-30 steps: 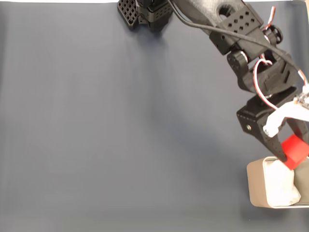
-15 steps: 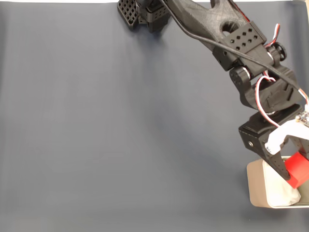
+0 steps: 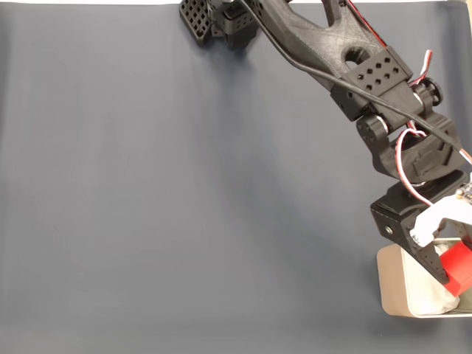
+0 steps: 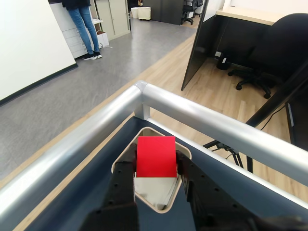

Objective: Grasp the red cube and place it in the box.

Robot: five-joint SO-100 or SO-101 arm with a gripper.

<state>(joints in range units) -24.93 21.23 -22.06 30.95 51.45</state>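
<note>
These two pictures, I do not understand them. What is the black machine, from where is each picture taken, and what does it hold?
The black machine is a small robot arm. The fixed view looks down on a dark grey table. The wrist view comes from a camera riding on the arm, looking along its gripper. The gripper is shut on the red cube, holding it above the box, a beige container with white padding, at the table's corner by a metal rail. Behind is an office floor with a person standing.
</note>
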